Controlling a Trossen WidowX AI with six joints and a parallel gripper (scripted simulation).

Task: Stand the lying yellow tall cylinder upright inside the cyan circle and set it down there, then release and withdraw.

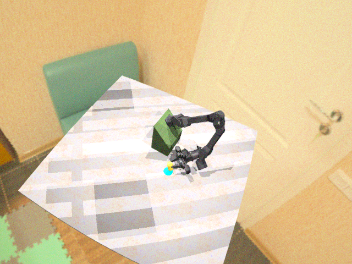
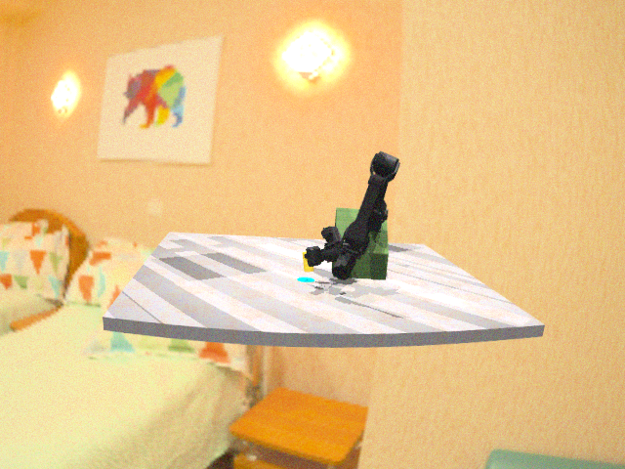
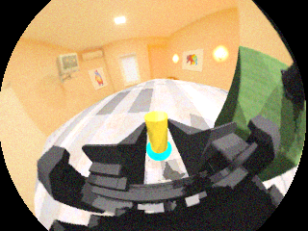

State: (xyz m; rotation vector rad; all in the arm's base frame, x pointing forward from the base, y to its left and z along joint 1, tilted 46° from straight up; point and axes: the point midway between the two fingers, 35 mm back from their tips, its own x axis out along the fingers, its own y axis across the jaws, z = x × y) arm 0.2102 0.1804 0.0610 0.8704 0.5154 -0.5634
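The yellow tall cylinder [image 1: 170, 165] [image 2: 307, 262] [image 3: 157, 133] is held about upright between the fingertips of my gripper [image 1: 172, 165] [image 2: 309, 256] [image 3: 157, 123], which is shut on it. In the exterior view its lower end hangs a little above the table. The cyan circle [image 1: 168, 171] [image 2: 305, 279] [image 3: 159, 156] lies flat on the table, below the cylinder. In the wrist view the cylinder's lower end overlaps the circle and hides its middle part.
A green angular block [image 1: 166, 136] [image 2: 378, 265] [image 3: 257, 106] stands on the table [image 1: 122, 176] [image 2: 242, 308] close beside the gripper, on the right in the wrist view. Part of the arm passes over or in front of it.
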